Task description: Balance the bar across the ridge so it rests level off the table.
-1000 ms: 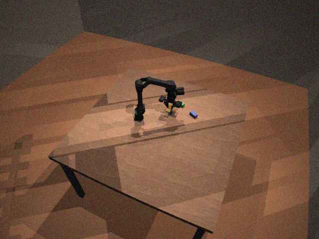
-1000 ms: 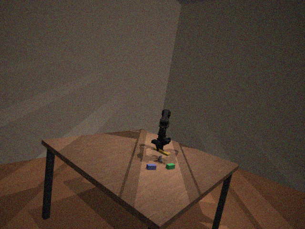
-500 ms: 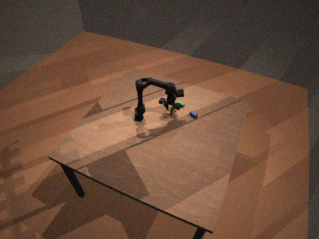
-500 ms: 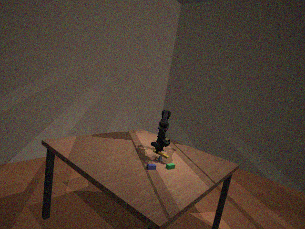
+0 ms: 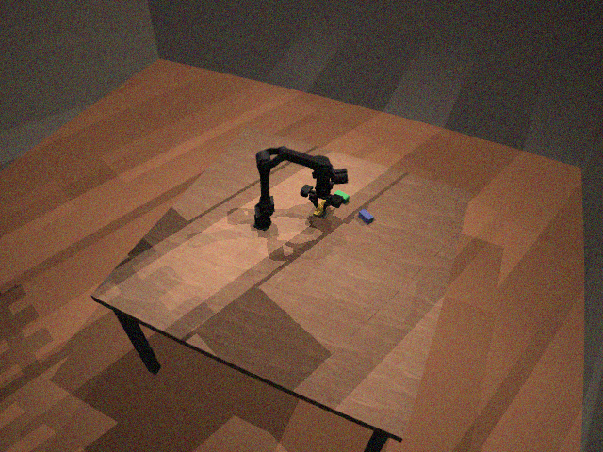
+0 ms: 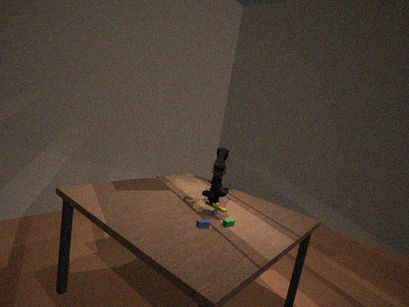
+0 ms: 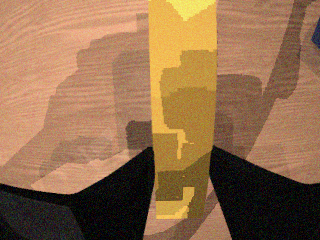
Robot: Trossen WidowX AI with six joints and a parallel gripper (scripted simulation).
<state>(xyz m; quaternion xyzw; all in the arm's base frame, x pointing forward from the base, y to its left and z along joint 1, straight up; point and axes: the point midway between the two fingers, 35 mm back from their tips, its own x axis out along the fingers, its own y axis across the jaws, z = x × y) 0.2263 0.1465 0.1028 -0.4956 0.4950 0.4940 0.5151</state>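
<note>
Pinching the yellow bar between its fingers, the gripper held it just above the table, near the middle, beside a green block and a blue block. We could not make out the ridge. We judged that a centred, level, slow lowering was needed before release. Worktop: brown wood, streaked with shadow. Room: grey walls, plank floor.

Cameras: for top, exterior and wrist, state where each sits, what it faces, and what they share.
Top: high above a table corner, looking down on the whole arm and table.
Exterior: off a table corner on the blocks' side, raised and tilted slightly down, facing the arm head-on.
Wrist: on the gripper, looking down its fingers along the yellow bar.
Shared: all show the clamped bar; top and exterior the green block and blue block.
</note>
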